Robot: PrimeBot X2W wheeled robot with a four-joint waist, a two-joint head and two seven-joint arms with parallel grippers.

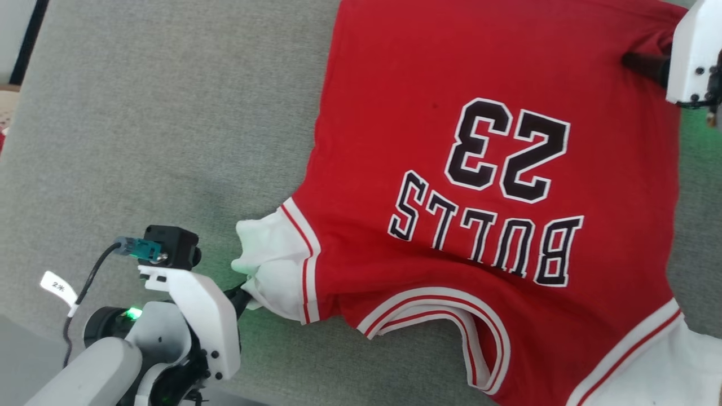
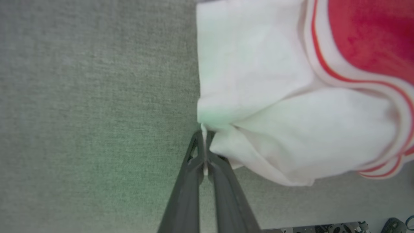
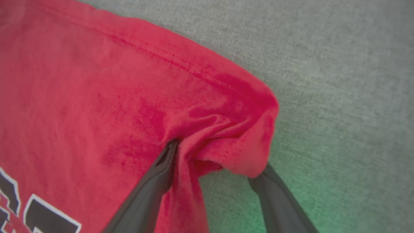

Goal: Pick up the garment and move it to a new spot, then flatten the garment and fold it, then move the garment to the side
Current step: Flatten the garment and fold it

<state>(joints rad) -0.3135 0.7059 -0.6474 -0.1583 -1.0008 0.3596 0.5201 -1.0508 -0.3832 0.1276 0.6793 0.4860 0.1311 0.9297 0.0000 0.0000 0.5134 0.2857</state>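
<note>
**Head view.** Red basketball-style jersey [image 1: 428, 113], white sleeves, black "BULLS 23" lettering: spread face-up on grey fabric-covered desk [image 1: 141, 113], centre to right of frame, lettering upside-down. Left gripper [image 1: 241, 294], lower left, at the sleeve edge. Right gripper [image 1: 640, 63], upper right, at a red hem corner.

**Left wrist view.** Fingers [image 2: 190, 181] clamped on a thin edge of white sleeve [image 2: 258, 129], mid-frame.

**Right wrist view.** Jaws spread, straddling the bunched hem corner [image 3: 239, 129]; not pinched.

**Handling note.** Step judged: flattening. Close the right gripper firmly before pulling. Draw both holds apart, low and evenly, to avoid fresh wrinkles.
</note>
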